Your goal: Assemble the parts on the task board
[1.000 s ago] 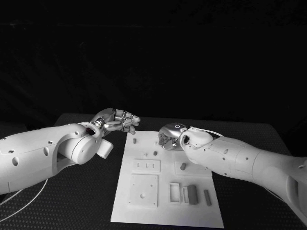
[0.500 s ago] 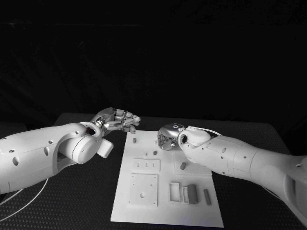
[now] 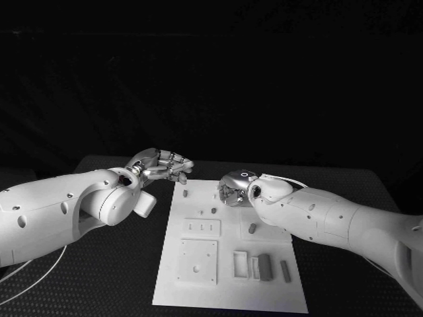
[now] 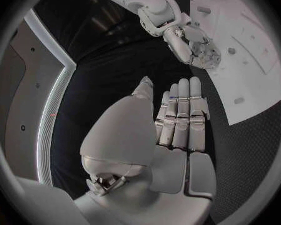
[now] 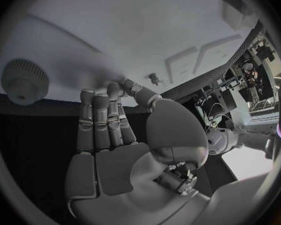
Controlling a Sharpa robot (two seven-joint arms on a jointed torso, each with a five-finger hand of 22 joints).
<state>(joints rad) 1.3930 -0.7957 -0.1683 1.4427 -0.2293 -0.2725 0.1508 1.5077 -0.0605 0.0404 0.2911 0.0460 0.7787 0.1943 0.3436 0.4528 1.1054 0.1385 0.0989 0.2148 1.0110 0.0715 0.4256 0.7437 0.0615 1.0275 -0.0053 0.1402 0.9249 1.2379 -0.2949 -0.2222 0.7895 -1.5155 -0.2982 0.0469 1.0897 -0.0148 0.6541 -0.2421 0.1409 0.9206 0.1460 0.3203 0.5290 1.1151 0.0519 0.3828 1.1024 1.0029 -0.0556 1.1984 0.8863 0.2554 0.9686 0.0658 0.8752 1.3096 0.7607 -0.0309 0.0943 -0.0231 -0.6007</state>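
The white task board (image 3: 230, 290) lies in the middle of the black table. Small grey parts sit on it: a peg (image 3: 252, 229) near the middle, another (image 3: 213, 211) further back, and two bars (image 3: 265, 267) (image 3: 286, 271) near the front right. My left hand (image 3: 162, 165) hovers at the board's far left corner; in the left wrist view its fingers (image 4: 181, 115) lie straight and hold nothing. My right hand (image 3: 235, 188) hangs over the board's far end, fingers (image 5: 103, 120) bent and empty, close to the board (image 5: 147, 30) and a small peg (image 5: 154, 78).
Raised square plates (image 3: 198, 261) (image 3: 202, 228) sit on the board's left half, with a slotted frame (image 3: 241, 264) beside the bars. A round knob (image 5: 25, 80) stands on the board near my right hand. Bare black table (image 3: 125, 264) lies on both sides.
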